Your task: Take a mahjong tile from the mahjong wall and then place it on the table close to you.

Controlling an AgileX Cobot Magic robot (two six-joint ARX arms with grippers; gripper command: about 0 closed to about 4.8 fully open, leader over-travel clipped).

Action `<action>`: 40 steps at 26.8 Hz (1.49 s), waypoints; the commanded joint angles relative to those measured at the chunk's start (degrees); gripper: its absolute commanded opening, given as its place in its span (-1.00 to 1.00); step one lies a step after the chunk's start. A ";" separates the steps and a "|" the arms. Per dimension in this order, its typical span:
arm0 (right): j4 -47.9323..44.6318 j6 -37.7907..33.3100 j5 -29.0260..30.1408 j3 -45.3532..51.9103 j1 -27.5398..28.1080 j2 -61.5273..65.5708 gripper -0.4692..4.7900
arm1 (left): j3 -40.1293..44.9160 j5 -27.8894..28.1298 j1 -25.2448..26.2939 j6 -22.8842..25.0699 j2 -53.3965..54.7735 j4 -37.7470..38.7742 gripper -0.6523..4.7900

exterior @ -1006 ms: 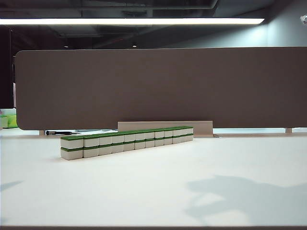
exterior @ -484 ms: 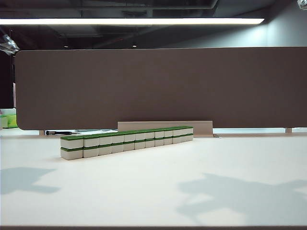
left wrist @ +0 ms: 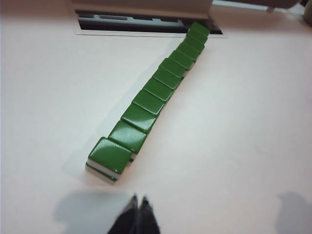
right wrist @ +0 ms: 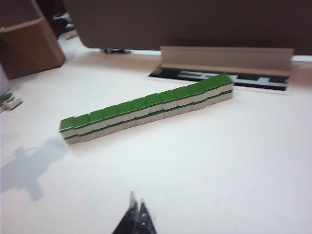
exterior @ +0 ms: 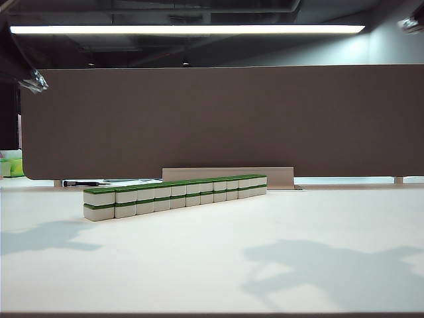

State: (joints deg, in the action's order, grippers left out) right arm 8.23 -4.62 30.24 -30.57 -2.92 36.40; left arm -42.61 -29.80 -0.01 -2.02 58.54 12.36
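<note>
Green-backed mahjong wall [exterior: 175,196] on table [exterior: 212,265], partition [exterior: 218,119] behind — left tool [left wrist: 138,201], right tool [right wrist: 136,202] both pinched closed, empty.

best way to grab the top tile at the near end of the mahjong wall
Take the top end tile of the mahjong wall from above, fingers across its two short free sides, clear of the neighbouring tile. It lies flat, green back up, on a second tile, with three sides exposed. The left end effector is shut and nearest; it must open first. The right end effector is shut too.
</note>
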 commanded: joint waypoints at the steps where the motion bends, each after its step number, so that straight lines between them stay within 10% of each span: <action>1: -1.64 0.15 0.52 -0.33 -3.34 2.58 -0.83 | -1.40 1.11 -1.40 4.96 2.03 0.26 -0.78; 14: -2.95 0.15 -2.27 -0.35 -14.91 9.33 -0.83 | -15.26 8.17 -5.77 11.72 16.50 9.84 -0.78; 40: -2.91 0.15 -3.37 -0.37 -15.67 9.35 -0.83 | -46.12 21.33 -8.52 20.09 45.72 26.47 -0.78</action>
State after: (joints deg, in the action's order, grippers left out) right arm 6.26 -4.64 26.96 -30.57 -18.55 45.87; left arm -86.70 -10.07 -8.36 16.86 103.20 35.22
